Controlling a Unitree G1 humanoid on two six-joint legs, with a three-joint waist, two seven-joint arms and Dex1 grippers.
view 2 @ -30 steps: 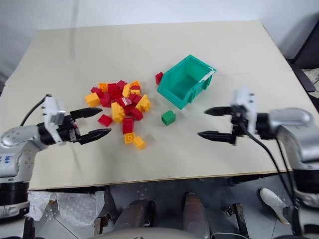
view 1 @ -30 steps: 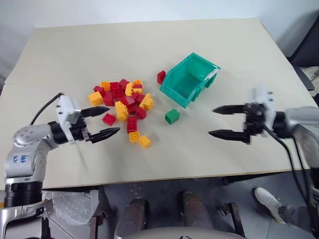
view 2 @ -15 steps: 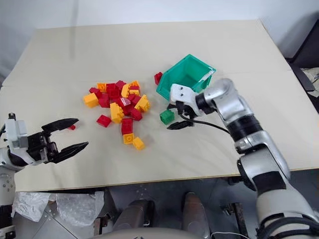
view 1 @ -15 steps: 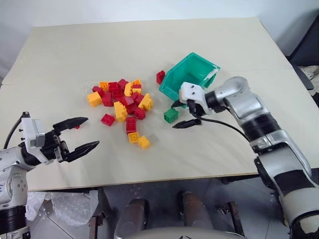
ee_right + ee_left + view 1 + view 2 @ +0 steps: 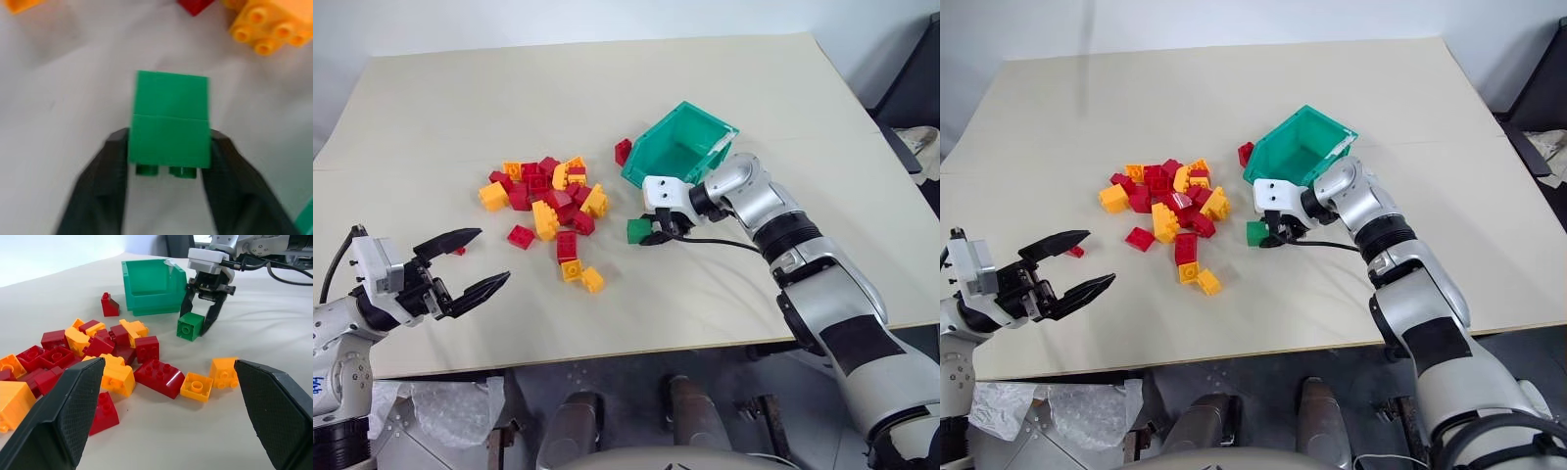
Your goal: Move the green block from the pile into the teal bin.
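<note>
From the head views, we have our right gripper (image 5: 651,233) clamped on the green block (image 5: 638,231), which sits on the table (image 5: 460,98) between the pile (image 5: 548,201) and the teal bin (image 5: 680,152), just in front of the bin's near corner. Our left gripper (image 5: 470,266) hangs spread wide near the table's near-left edge, holding nothing. In the left wrist view, black fingers flank the block on the surface. The right wrist view shows both fingers (image 5: 105,181) pressed against its sides. We judge the grasp made; next we lift and carry it over the bin's rim.
</note>
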